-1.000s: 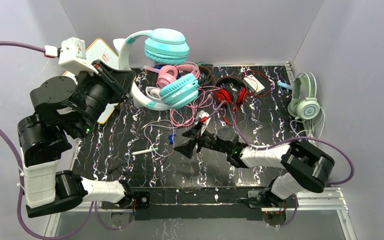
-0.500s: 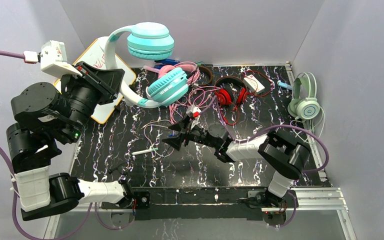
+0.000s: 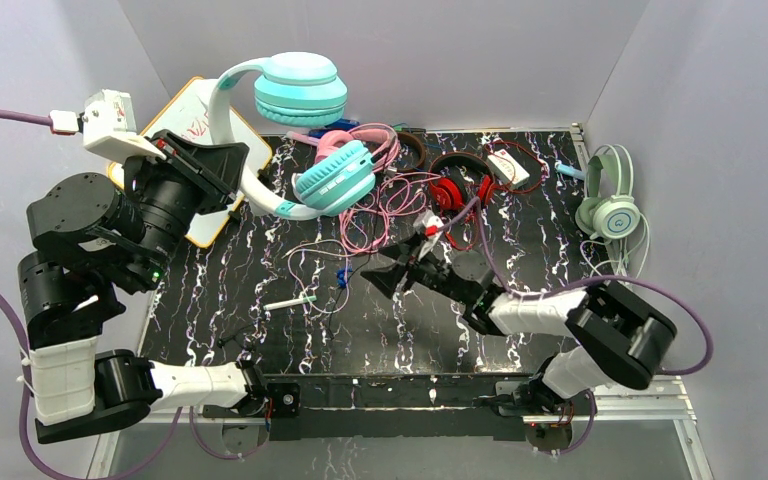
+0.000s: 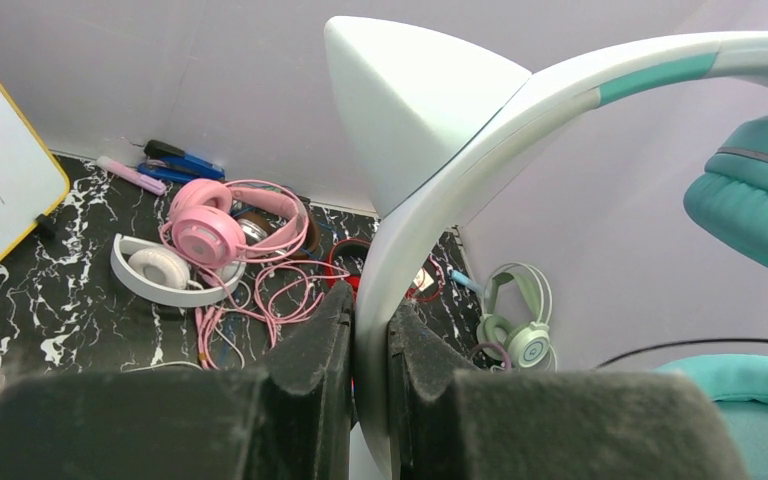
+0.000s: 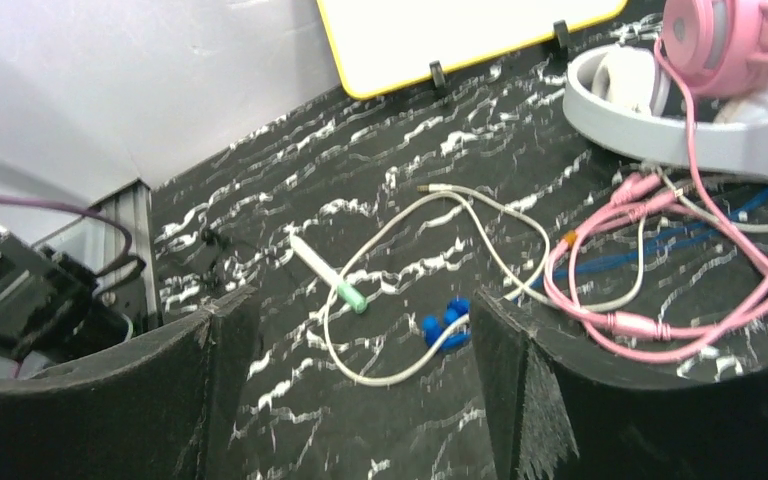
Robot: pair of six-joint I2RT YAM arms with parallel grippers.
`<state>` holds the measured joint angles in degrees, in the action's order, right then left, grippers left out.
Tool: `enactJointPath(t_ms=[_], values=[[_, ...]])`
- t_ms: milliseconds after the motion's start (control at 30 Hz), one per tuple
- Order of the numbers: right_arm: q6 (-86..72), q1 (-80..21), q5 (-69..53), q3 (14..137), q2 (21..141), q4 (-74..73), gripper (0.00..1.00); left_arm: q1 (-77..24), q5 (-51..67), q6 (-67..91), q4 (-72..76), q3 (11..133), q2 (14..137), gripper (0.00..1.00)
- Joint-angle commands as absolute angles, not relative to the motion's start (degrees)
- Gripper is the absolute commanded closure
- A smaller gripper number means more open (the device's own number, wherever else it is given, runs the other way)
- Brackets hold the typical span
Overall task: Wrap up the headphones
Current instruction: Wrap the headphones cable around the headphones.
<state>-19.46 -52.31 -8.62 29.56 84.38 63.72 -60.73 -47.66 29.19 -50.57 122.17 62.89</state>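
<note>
Teal headphones (image 3: 305,90) are seen lifted clear of the counter (image 3: 520,250) at the far left, clamped by the band in the left pincer (image 4: 370,330), which is shut tight on the white arch just beside its crown. The band opens to the right, so both cups point right. One cup is carried at the far side and the other nearer, above the pink headphones (image 4: 205,225), so the cup-to-cup axis is judged to run far to near and probably partly up and down.

The band is judged stiff but springy, smooth enough to slip, and the cups soft and free to swivel; the set looks light. The crown is judged the best hold, as taken, with the padding left alone.

The right pincer (image 5: 360,390) is held wide open and empty, low over the middle of the counter, above a loose white cord (image 5: 545,240) and near a pink cord tangle (image 5: 650,320). The cords are limp and interlaced; which one belongs to the teal set cannot be told. Snagging is judged the main risk, so a hold near a plug end would be favoured.
</note>
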Motion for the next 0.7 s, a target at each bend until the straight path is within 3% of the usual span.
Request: enactJointPath(t_ms=[0, 267, 667], values=[[-17.3, -52.6, -6.2, 23.6, 79.2, 61.9, 0.16, -61.1, -48.6, 31.4, -44.2, 122.0, 61.9, 1.00], [-18.2, -53.3, -14.5, 19.7, 77.7, 64.4, 0.19, -61.1, -48.0, 31.8, -43.6, 121.0, 61.7, 1.00], [-18.1, -58.1, -16.1, 34.4, 92.7, 74.7, 0.21, -61.1, -48.0, 32.5, -43.8, 120.7, 60.9, 1.00]])
